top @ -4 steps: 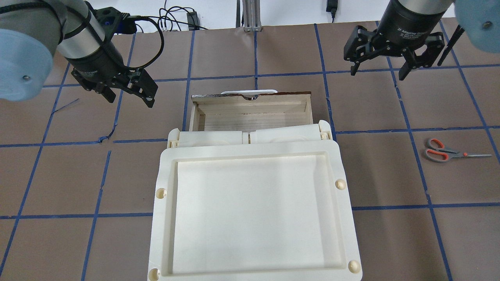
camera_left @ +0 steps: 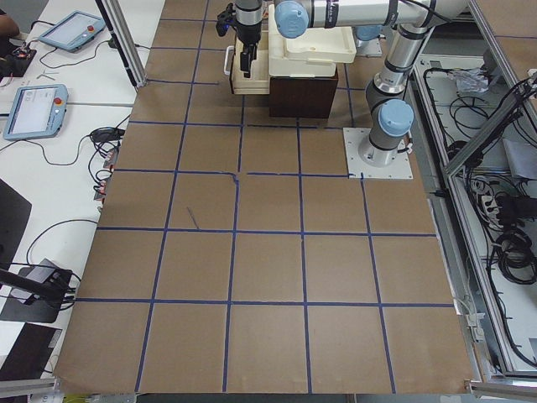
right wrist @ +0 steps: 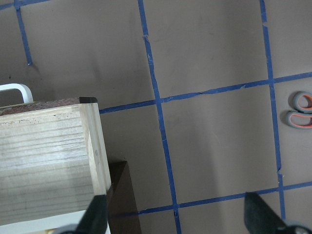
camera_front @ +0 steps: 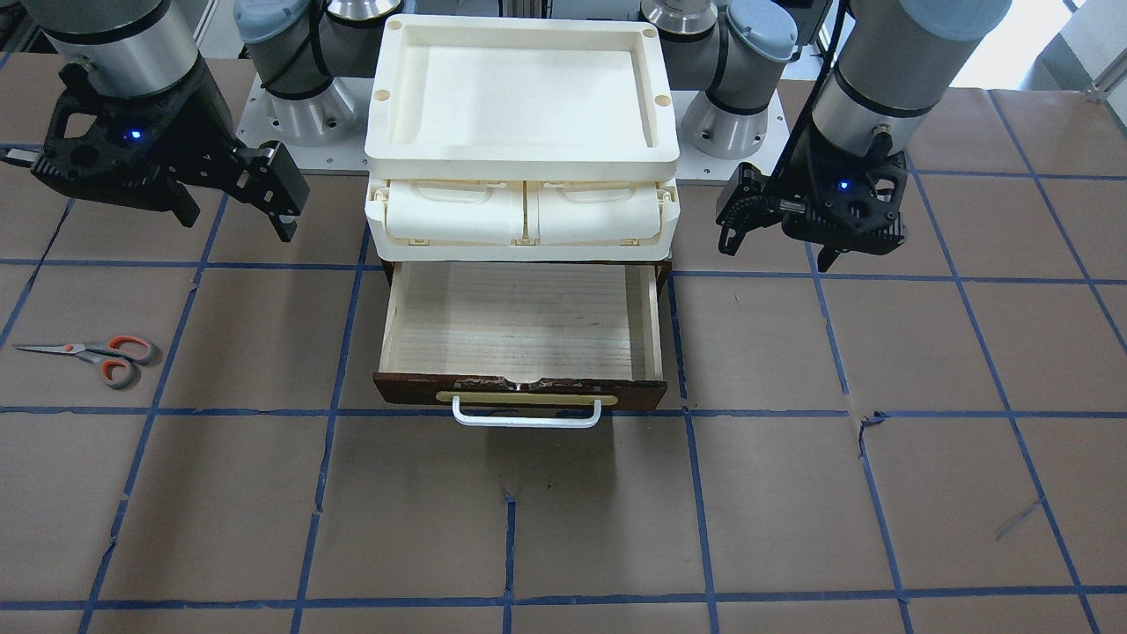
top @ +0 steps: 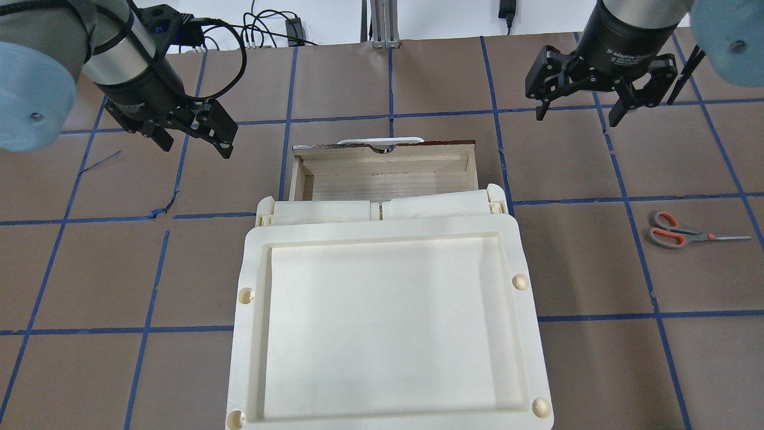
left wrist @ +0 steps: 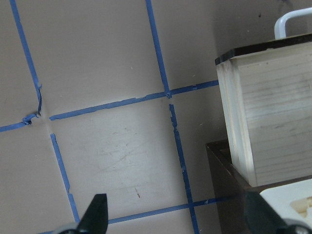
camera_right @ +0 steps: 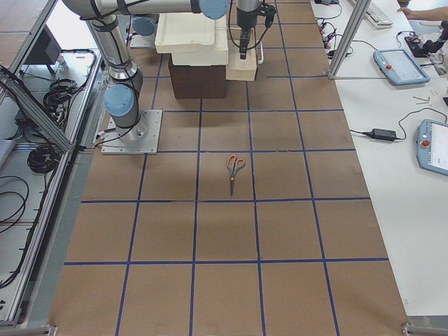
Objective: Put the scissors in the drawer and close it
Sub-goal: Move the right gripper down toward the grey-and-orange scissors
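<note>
Lying whole overhead, scissors (top: 686, 233), loops alone in right wrist view

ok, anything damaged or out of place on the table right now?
Minor only. The blue tape is torn at a grid crossing on the robot's left of the drawer, and the top edge of the drawer front looks chipped mid-width. The scissors lie closed, well off to the robot's right. Nothing spilled.

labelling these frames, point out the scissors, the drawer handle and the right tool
scissors (top: 695, 233), overhead view, on the shanks between loops and pivot
drawer handle (camera_front: 526, 423), front-facing view, middle of the white bar
right tool (top: 578, 113), overhead view, midway between its open fingertips
</note>
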You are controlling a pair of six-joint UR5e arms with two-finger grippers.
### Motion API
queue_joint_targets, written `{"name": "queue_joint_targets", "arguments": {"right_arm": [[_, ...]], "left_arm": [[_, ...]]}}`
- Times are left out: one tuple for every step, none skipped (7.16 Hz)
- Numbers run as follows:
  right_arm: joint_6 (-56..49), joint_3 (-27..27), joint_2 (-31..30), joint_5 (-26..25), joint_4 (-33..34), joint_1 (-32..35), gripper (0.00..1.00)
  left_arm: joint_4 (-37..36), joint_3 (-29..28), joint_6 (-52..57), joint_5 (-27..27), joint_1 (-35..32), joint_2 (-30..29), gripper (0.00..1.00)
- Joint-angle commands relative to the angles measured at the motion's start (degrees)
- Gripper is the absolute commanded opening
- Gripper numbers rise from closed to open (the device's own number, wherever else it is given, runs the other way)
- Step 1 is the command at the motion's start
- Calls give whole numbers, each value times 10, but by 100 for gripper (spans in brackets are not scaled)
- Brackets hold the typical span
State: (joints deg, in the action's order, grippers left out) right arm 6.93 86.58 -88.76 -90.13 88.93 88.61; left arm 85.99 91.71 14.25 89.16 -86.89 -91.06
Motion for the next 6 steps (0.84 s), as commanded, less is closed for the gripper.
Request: {"name": "queue_joint_targets", "arguments": {"right_arm": [[-191, 1, 1, 7, 6, -66, 100], [-291, 5, 1, 9, 5, -131, 100], [-403, 10, 2, 7, 7, -174, 99], [-549, 21, 18, 4, 12, -226, 97], [-668, 33, 45, 7, 72, -291, 97], [-844, 54, 90, 10, 160, -355, 98]], "left_arm": [[-6, -6, 1, -2, 8, 3, 100], [-6, -6, 1, -3, 8, 4, 100], [-5, -6, 1, 0, 8, 11, 100], [-5, -1, -5, 1, 8, 11, 100], [-5, -2, -11, 1, 8, 13, 100], [-6, -3, -47, 2, 8, 13, 100]]}}
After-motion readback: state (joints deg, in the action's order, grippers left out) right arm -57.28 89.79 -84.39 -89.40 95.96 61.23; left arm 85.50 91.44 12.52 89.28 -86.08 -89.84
